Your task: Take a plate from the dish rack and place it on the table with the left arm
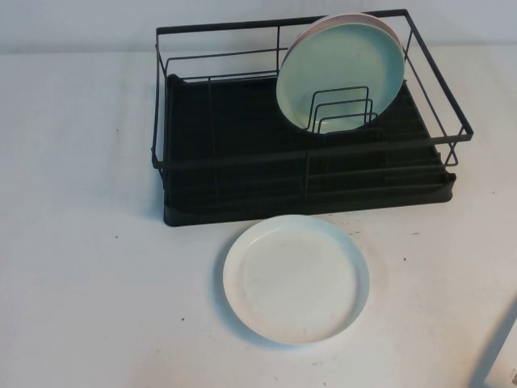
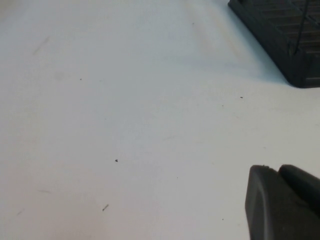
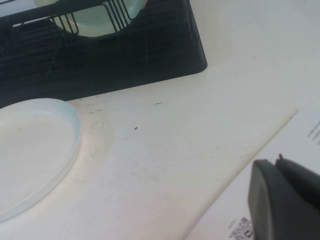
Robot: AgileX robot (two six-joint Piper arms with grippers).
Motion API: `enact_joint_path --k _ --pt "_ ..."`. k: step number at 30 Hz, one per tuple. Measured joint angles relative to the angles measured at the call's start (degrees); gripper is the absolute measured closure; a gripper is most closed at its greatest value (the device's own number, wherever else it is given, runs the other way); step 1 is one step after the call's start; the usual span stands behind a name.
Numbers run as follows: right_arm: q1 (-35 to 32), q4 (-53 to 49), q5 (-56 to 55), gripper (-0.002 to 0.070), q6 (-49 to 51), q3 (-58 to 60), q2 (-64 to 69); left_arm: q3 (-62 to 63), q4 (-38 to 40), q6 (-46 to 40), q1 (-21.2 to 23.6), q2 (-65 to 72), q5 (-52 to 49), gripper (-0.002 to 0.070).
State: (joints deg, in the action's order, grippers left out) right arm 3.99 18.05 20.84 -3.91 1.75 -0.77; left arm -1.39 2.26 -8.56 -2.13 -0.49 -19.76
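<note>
The white plate [image 1: 296, 278] lies flat on the table [image 1: 89, 242], just in front of the black dish rack [image 1: 242, 174]. It also shows in the right wrist view [image 3: 30, 150]. My left gripper [image 2: 277, 170] hangs over bare table to the left of the rack, whose corner [image 2: 285, 45] shows ahead of it; its fingers are together and hold nothing. My right gripper [image 3: 277, 162] is at the near right of the table, over a sheet of paper, fingers together and empty. Neither gripper shows in the high view.
A pale green plate [image 1: 339, 73] stands upright in the rack's wire dividers with a pink plate [image 1: 339, 18] behind it. A printed paper sheet [image 3: 300, 135] lies at the table's near right corner. Bare table lies left of the rack.
</note>
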Motion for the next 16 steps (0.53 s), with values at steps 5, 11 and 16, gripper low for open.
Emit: enact_joint_path --k 5,11,16 --pt "0.0 0.0 0.0 0.0696 0.0 0.0 0.0 0.0 0.7 0.1 0.0 0.0 0.0 0.0676" --pt "0.0 0.0 0.0 0.0696 0.0 0.0 0.0 0.0 0.7 0.1 -0.9 0.0 0.0 0.0676" --pt "0.0 0.0 0.0 0.0696 0.0 0.0 0.0 0.0 0.8 0.1 -3.5 0.0 0.0 0.0676"
